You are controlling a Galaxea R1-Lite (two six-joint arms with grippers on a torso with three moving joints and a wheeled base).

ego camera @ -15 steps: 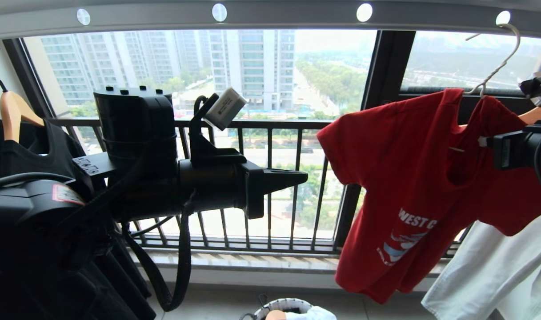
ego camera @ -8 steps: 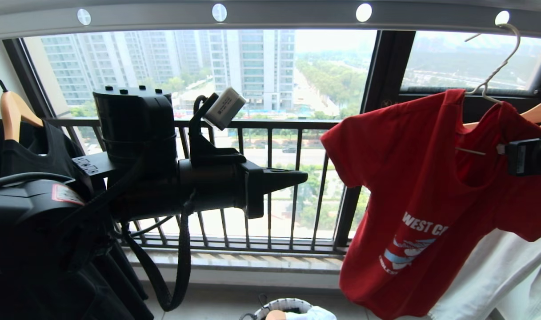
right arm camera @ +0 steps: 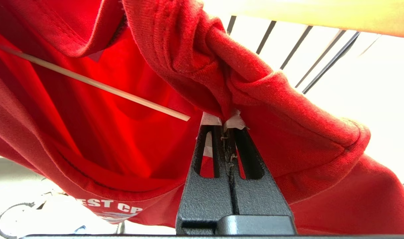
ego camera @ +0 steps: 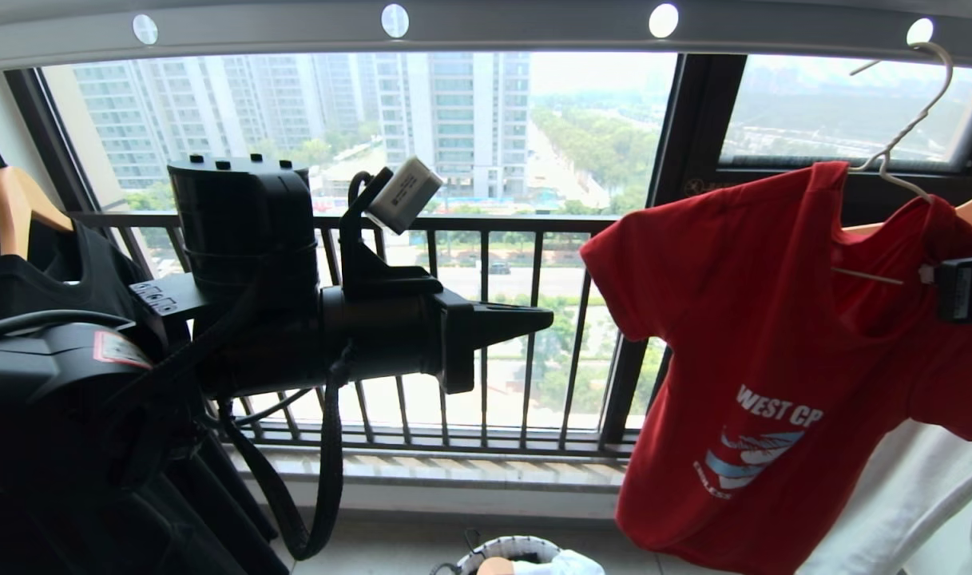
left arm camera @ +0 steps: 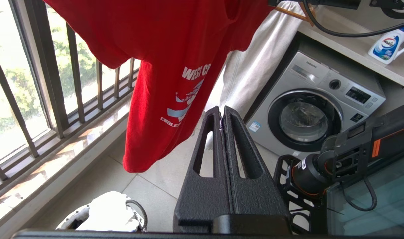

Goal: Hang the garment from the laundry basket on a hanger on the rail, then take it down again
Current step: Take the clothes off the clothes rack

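The red garment hangs at the right on the pale wire hanger, whose hook sits on the grey holed rail. At the right edge of the head view, my right gripper is shut on a pinched fold of the garment near its collar. In the right wrist view the gripper has the hanger's wire running beside it. My left gripper is held still in mid-air, shut and empty, left of the shirt. Its fingers point past the garment. The laundry basket stands on the floor below.
A black sleeveless top hangs on a wooden hanger at the left. White cloth hangs behind the red shirt. The black window railing runs behind. A washing machine stands to the right, with a detergent bottle above it.
My right gripper has drawn to the right with the garment's collar. The shirt and the hanger have swung that way with it. The left arm has stayed still.
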